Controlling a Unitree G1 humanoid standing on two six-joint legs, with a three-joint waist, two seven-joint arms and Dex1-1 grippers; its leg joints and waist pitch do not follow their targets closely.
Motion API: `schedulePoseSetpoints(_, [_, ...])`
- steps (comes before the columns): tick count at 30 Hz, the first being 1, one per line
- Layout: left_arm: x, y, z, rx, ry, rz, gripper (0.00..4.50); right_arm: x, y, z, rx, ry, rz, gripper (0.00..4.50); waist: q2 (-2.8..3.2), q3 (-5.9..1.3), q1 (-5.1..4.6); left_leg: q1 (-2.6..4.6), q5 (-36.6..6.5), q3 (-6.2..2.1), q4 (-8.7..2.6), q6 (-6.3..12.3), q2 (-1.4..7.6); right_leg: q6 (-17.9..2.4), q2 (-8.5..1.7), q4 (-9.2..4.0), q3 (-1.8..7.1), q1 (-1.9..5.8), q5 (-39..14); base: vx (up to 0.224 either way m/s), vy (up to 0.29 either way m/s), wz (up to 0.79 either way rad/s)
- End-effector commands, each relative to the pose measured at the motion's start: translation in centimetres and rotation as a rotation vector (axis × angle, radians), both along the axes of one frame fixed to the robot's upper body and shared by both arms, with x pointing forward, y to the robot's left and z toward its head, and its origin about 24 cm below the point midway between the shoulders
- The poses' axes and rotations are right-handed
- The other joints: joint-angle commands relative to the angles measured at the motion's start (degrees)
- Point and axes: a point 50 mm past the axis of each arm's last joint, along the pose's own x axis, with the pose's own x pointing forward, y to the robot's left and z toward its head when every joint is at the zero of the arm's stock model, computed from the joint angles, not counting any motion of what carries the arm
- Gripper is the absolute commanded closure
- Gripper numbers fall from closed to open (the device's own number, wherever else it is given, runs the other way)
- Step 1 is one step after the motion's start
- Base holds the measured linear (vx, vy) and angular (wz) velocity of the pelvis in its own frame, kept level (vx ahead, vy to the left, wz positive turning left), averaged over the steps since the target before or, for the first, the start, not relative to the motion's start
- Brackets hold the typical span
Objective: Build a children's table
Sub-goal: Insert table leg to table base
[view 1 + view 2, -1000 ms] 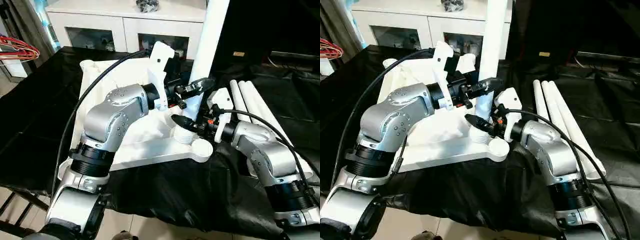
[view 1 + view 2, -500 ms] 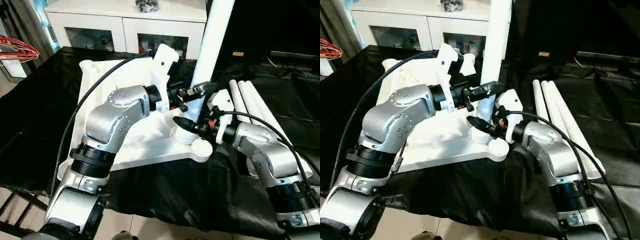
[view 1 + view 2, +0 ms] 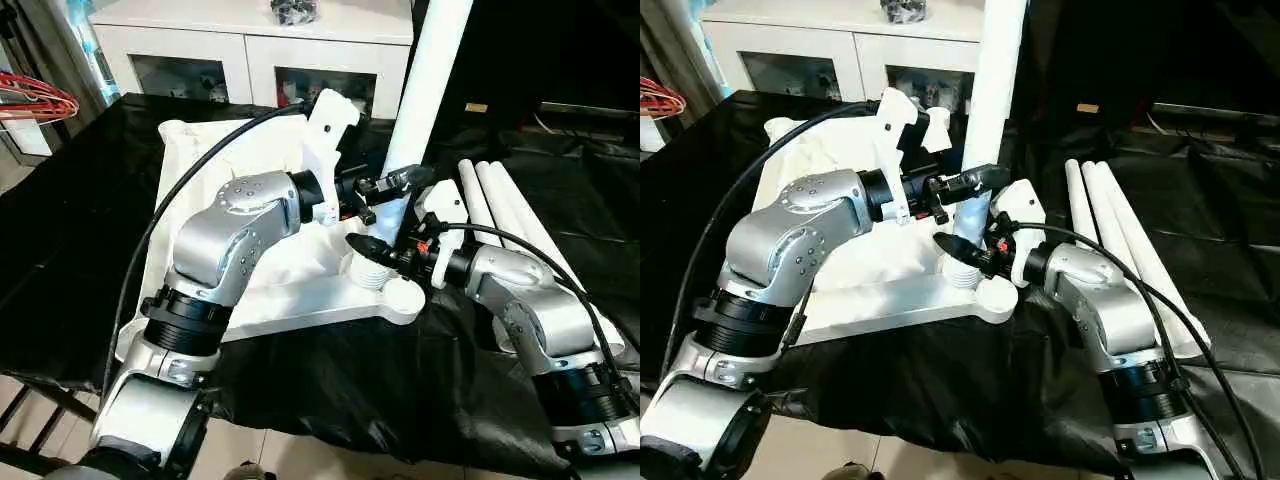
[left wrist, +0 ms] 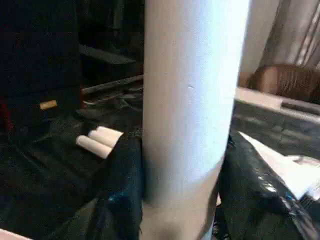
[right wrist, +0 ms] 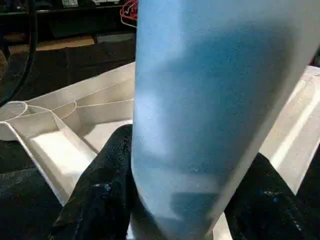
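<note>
Upturned white tabletop [image 3: 250, 290] on black cloth [image 3: 60, 240]: 1 leg [image 3: 425, 90] upright above its near-right corner socket, pinched by left gripper [image 3: 392, 187] and right gripper [image 3: 380, 250]; 3 spare legs [image 3: 510, 215] lying beside its right edge.

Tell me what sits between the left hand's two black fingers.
In the left wrist view, the upright white table leg stands between the left hand's fingers, which close against it on either side.
</note>
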Motion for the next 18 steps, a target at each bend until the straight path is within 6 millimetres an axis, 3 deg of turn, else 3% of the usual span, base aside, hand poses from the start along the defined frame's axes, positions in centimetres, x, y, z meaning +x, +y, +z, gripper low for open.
schedulePoseSetpoints(1, [-0.3,-0.3,1.5,-0.078,-0.009,-0.041,1.77,-0.2,0.9,-0.1,0.011,-0.005,0.021,2.58,-0.37,-4.3,0.07,0.37,-7.68,-0.78,-3.48,2.51,2.43,-13.0,-3.79,-3.94,2.61,3.6,-9.64,0.0,0.0,0.0])
schedulePoseSetpoints(3, [0.0,0.2,2.4,-0.155,-0.044,0.002,1.54,0.4,0.6,0.4,0.063,-0.013,-0.043,2.62,-0.34,-4.32,0.02,0.39,-7.68,-0.87,-3.55,2.73,2.53,-13.1,-3.78,-3.99,2.55,3.5,-9.42,0.0,0.0,0.0])
schedulePoseSetpoints(9, [0.9,1.2,3.8,-0.288,-0.093,0.153,1.51,1.0,0.0,0.6,0.125,-0.011,-0.139,2.63,-0.52,-4.23,0.09,0.48,-8.31,-0.81,-3.58,2.42,2.52,-12.41,-3.74,-4.27,2.6,3.47,-10.43,0.0,0.0,0.0])
schedulePoseSetpoints(14, [1.0,1.6,3.2,-0.227,-0.101,0.165,1.51,1.4,-0.6,0.4,0.138,-0.014,-0.224,2.63,-0.38,-4.36,0.06,0.42,-7.16,-0.84,-3.58,2.41,2.46,-11.72,-3.69,-3.98,2.6,3.48,-9.46,0.0,0.0,0.0])
schedulePoseSetpoints(18, [0.9,3.1,1.0,-0.044,-0.142,0.148,1.51,1.9,-2.2,0.3,0.144,-0.011,-0.344,2.63,-0.17,-4.29,-0.17,0.62,-7.73,-0.84,-3.78,1.54,2.48,-10.88,-3.62,-4.06,2.62,3.28,-10.77,0.0,0.0,0.0])
